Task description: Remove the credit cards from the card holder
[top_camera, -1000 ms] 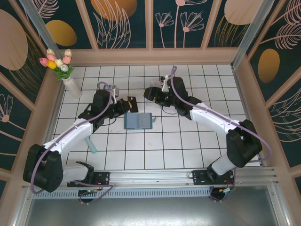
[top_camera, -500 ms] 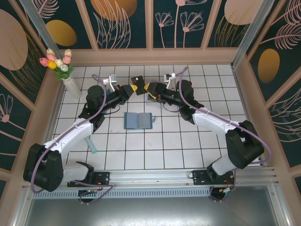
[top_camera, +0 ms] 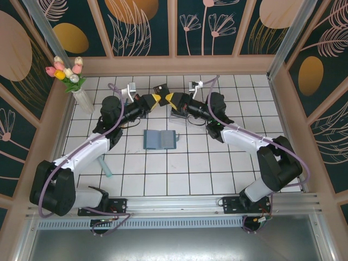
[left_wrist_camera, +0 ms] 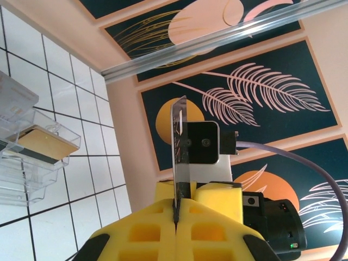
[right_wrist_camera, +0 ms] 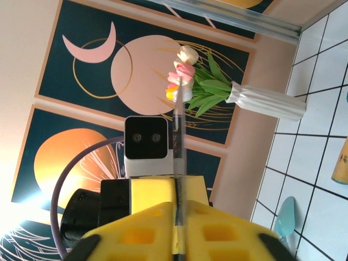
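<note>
the white tiled table [top_camera: 217,174] carries everything, and both arms reach to its far side, tip to tip above it. the left gripper [top_camera: 156,99] and the right gripper [top_camera: 167,99] face each other nose to nose, each with its yellow fingers [left_wrist_camera: 212,228] pressed together on the same card [left_wrist_camera: 179,152].

the wallet [top_camera: 159,140] lies open and flat on the tiles, well apart from the grippers and on the side nearer the arm bases. so the card is out of it and up in the air.

the clear box [left_wrist_camera: 22,163] sits beyond the left gripper, towards the right arm's side, with a gold card [left_wrist_camera: 43,142] lying flat in one compartment.

the held card is the smallest thing here. both wrist cameras see it edge-on, a thin upright line rising from the seam between the fingers. its flat faces lie against the pads, and its long edge runs across the line between the grippers, out towards the far side.

two grippers pinch one card from opposite sides, so one of them probably has to let go before the card can go anywhere. the right arm looks nearer the box.
</note>
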